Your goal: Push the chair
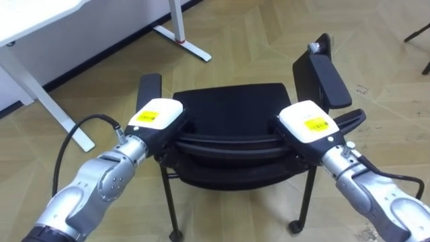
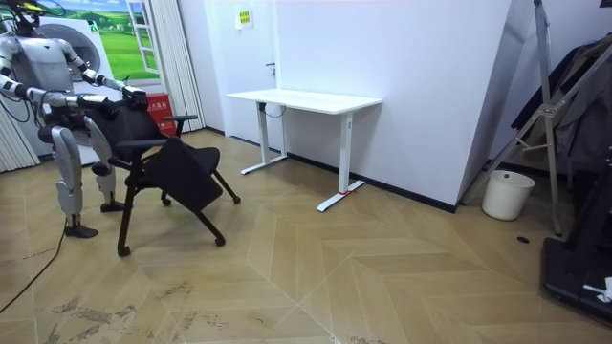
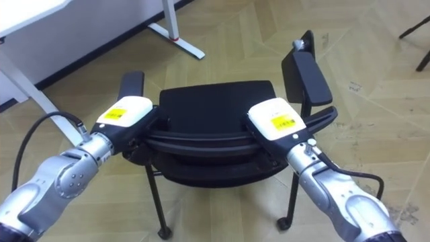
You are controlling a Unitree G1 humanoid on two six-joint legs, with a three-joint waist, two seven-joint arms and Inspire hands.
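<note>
A black chair with two armrests stands right in front of me on thin black legs, its seat facing away. My left hand rests at the left end of the backrest's top edge, and my right hand at the right end. Both hands touch the backrest. In the room view I stand at the room view's left behind the chair, both arms stretched forward to it.
A white desk on white legs stands ahead to my left, against the white wall. One of its feet reaches across the wooden floor. A white bin and a clothes rack stand further off.
</note>
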